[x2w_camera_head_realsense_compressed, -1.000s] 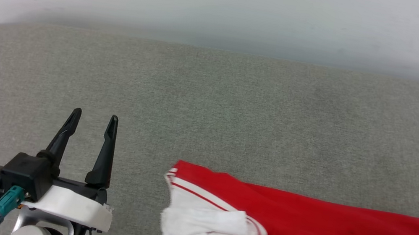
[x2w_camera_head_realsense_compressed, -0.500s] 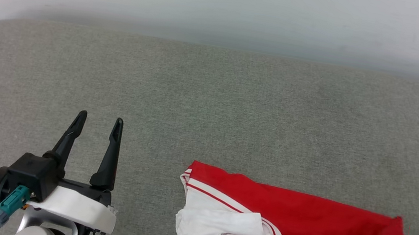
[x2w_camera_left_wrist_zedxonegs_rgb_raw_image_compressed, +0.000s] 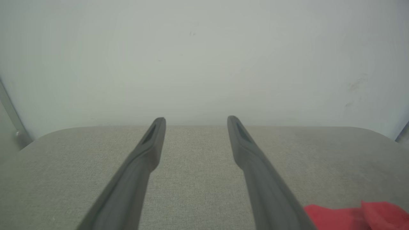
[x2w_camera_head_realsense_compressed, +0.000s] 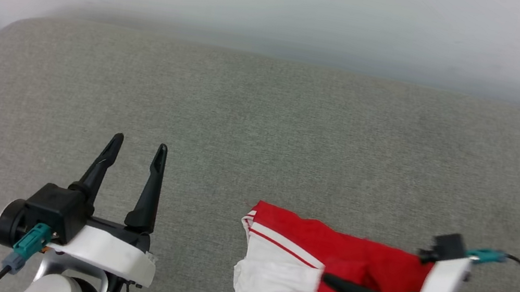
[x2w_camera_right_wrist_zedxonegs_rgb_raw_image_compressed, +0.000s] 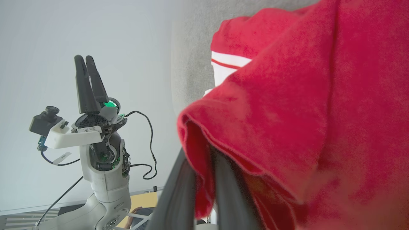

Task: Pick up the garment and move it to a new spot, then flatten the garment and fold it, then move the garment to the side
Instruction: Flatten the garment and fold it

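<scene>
ok so going left to right: the left gripper (x2w_camera_head_realsense_compressed: 140,142), two long dark fingers on a white and black wrist, hovers over the bare left part of the grey woven cushion top (x2w_camera_head_realsense_compressed: 263,125), fingers spread wide apart and nothing between them, pointing toward the pale wall (x2w_camera_head_realsense_compressed: 284,2) at the back. It's well clear of the cloth. Just right of middle, at the near edge, sits the red sports jersey with white short sleeves and red-and-white striped trim (x2w_camera_head_realsense_compressed: 357,257), and it's a partly folded shirt rather than a bunched heap. One white sleeve (x2w_camera_head_realsense_compressed: 277,281) is crumpled at its left end and the red body is being folded over toward it. Then the right gripper (x2w_camera_head_realsense_compressed: 326,278) comes in from the right with its fingers pressed together and pointing left. In the right wrist view a fold of the red fabric (x2w_camera_right_wrist_zedxonegs_rgb_raw_image_compressed: 287,95) is pinched between them and drapes over the top, so that one is clamped on the jersey. Progress-wise I'd say we're in the folding step, with the right end of the jersey being carried over to the left. Flattening is already done, and finishing the fold and sliding it off to the side are all left to do
</scene>
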Available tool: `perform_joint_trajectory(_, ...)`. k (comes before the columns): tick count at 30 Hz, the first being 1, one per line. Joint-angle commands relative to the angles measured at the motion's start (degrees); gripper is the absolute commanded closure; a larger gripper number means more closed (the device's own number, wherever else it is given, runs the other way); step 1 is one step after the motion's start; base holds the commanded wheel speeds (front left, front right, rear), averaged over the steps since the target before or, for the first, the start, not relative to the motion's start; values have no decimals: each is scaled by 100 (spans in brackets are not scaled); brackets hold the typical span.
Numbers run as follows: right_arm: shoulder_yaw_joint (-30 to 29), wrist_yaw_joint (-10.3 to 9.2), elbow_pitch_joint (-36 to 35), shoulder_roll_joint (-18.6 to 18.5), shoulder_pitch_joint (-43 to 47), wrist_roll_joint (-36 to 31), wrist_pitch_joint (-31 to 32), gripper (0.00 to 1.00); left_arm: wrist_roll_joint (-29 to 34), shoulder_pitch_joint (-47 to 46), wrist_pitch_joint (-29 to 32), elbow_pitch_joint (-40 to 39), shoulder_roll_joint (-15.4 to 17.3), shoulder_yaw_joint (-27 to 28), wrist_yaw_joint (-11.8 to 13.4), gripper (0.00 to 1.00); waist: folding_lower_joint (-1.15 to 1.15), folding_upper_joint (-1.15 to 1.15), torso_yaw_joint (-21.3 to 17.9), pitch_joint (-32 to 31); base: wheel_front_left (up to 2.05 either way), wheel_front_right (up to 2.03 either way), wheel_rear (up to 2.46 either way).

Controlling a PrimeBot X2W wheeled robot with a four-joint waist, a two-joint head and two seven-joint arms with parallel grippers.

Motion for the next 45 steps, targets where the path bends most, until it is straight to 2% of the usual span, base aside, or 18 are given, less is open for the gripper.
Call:
perform_joint_trajectory(1, 421, 0, 118, 18, -160, 227, -247, 100, 5, -79, -15, 38, -36, -27, -31, 0, 0, 0, 62, 31, 0, 0, 0)
perform_joint_trajectory(3, 858, 0, 275, 17, -274, 346, -480, 100, -1, -138, -23, 60, -63, -56, -47, 0, 0, 0, 115, 56, 0, 0, 0)
perform_joint_trajectory(4, 858, 0, 275, 17, -274, 346, -480, 100, -1, -138, -23, 60, -63, -56, -47, 0, 0, 0, 115, 56, 0, 0, 0)
perform_joint_trajectory(6, 1219, 0, 429, 17, -379, 348, -714, 100, -2, -166, -38, 99, -99, -94, -79, 0, 0, 0, 168, 77, 0, 0, 0)
perform_joint_trajectory(9, 1596, 0, 679, 14, -507, 69, -1014, 100, -13, -215, -61, 151, -127, -130, -102, 0, 0, 0, 235, 112, 0, 0, 0)
perform_joint_trajectory(10, 1690, 0, 739, 14, -530, -26, -1104, 73, -16, -227, -67, 170, -134, -132, -112, 0, 0, 0, 252, 120, 0, 0, 0)
perform_joint_trajectory(11, 1751, 0, 790, 14, -557, -107, -1203, 16, -20, -233, -80, 188, -141, -134, -120, 0, 0, 0, 264, 128, 0, 0, 0)
perform_joint_trajectory(12, 1826, 0, 829, 14, -585, -164, -1247, 0, -24, -233, -93, 207, -150, -134, -128, 0, 0, 0, 272, 140, 0, 0, 0)
perform_joint_trajectory(18, 2175, 0, 536, -178, -734, -696, -1418, 0, -64, -150, -146, 310, -146, -114, -124, 0, 0, 0, 230, 78, 0, 0, 0)
perform_joint_trajectory(23, 2577, 0, -26, -678, -856, -1497, -1577, 0, -76, -127, -153, 366, -121, -105, -122, 0, 0, 0, 119, -26, 0, 0, 0)
perform_joint_trajectory(27, 2536, 0, -370, -1112, -847, -2287, -1886, 0, -107, -70, -151, 395, -91, -87, -89, 0, 0, 0, 1, -110, 0, 0, 0)
perform_joint_trajectory(29, 2328, -1, -492, -1333, -810, -2867, -2175, 0, -116, -31, -155, 403, -73, -74, -63, 0, 0, 0, -59, -153, 0, 0, 0)
perform_joint_trajectory(34, 1355, 0, -817, -1480, -455, -4066, -3073, 0, -124, 34, -172, 408, -44, -2, 17, 0, 0, 0, -210, -223, 0, 0, 0)
perform_joint_trajectory(40, -156, 0, -1278, -1125, 102, -5026, -4230, 0, -118, 146, -228, 426, -5, 121, 121, 0, 0, 0, -388, -272, 0, 0, 0)
perform_joint_trajectory(45, -718, 0, -1739, -819, 531, -5412, -5238, 0, -102, 284, -292, 493, 5, 225, 186, 0, 0, 0, -513, -343, 0, 0, 0)
